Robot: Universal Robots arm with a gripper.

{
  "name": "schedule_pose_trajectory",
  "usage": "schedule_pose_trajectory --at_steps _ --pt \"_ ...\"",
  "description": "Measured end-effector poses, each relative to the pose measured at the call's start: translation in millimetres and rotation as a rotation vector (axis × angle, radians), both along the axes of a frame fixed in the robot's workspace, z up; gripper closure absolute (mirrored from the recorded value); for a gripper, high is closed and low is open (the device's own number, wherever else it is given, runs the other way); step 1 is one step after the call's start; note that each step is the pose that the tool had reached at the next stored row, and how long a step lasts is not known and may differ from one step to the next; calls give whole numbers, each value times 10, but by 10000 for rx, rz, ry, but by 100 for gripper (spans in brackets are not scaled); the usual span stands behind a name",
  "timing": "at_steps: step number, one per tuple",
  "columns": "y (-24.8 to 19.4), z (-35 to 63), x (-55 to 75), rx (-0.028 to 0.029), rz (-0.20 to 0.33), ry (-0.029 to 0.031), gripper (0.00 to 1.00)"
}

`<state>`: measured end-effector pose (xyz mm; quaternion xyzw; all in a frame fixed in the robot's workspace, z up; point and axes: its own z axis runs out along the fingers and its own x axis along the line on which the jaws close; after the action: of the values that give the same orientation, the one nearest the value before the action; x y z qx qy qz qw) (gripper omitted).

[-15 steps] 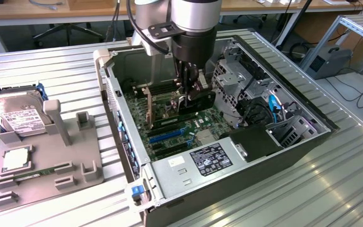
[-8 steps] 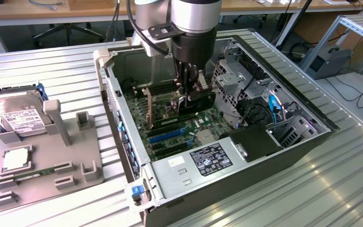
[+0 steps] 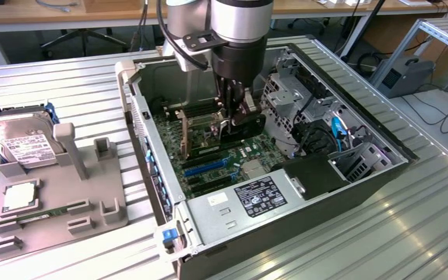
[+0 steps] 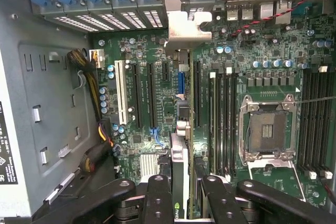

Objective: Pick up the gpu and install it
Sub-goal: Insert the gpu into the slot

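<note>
The gpu (image 4: 179,163) stands on edge between my fingers, seen edge-on in the wrist view. Its silver end bracket (image 4: 181,27) reaches the rear slot openings of the computer case (image 3: 340,192). My gripper (image 4: 181,203) is shut on the gpu, one finger on each face of the card. In the exterior view the gripper (image 3: 235,116) is deep inside the open case, holding the gpu (image 3: 208,129) just over the motherboard's expansion slots (image 4: 149,93). I cannot tell whether the card's edge is in a slot.
The drive cage (image 3: 286,99) and cables crowd the case on the exterior view's right of the gripper. The bare CPU socket (image 4: 268,129) and memory slots lie beside the card. Outside the case, a grey fixture (image 3: 60,192) holds a silver hard drive (image 3: 21,143) and a green memory stick (image 3: 45,214).
</note>
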<state>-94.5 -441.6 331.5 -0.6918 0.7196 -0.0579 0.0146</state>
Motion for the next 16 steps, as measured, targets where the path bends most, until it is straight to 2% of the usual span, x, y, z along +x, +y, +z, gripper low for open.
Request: schedule_pose_trajectory --at_steps 16 --pt "-3 -65 0 -22 0 0 73"
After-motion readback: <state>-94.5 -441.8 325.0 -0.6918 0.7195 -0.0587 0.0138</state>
